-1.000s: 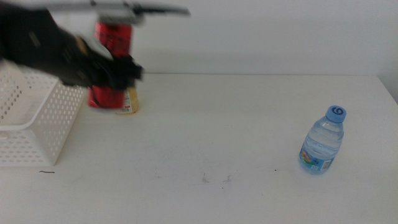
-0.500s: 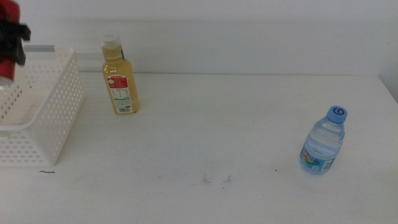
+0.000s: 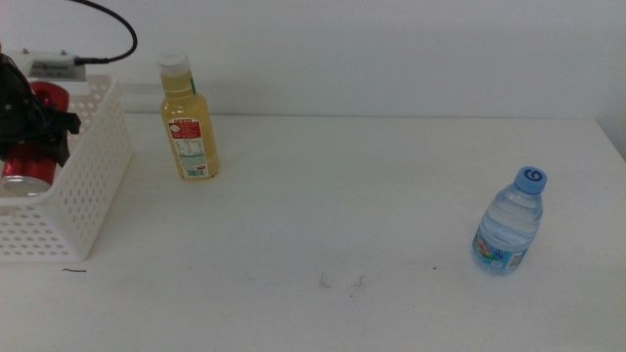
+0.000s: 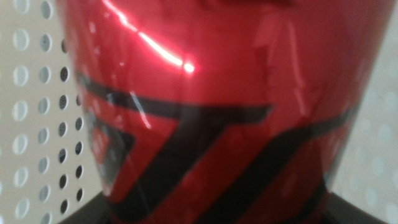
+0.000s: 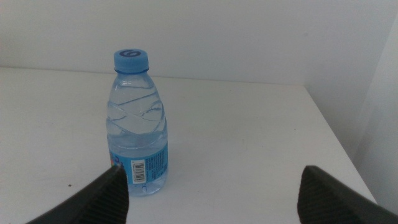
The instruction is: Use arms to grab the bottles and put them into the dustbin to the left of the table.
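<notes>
Clamped on the red soda can [image 3: 32,137], the jaws of the left gripper [image 3: 39,125] hold it over the white dustbin [image 3: 83,196] at the table's [image 3: 323,205] left edge; the can sits between the jaws, tilted, its lower end down inside the basket. From the left wrist, the can [image 4: 211,106] fills nearly the whole frame, with the dustbin's perforated wall [image 4: 37,124] just behind it. Across the table, the right gripper [image 5: 214,186] waits with its jaws spread wide apart, the small water bottle [image 5: 137,124] upright just ahead of one jaw, not between them. Well clear of both grippers, the yellow-juice bottle [image 3: 189,117] stands upright near the dustbin's far corner.
</notes>
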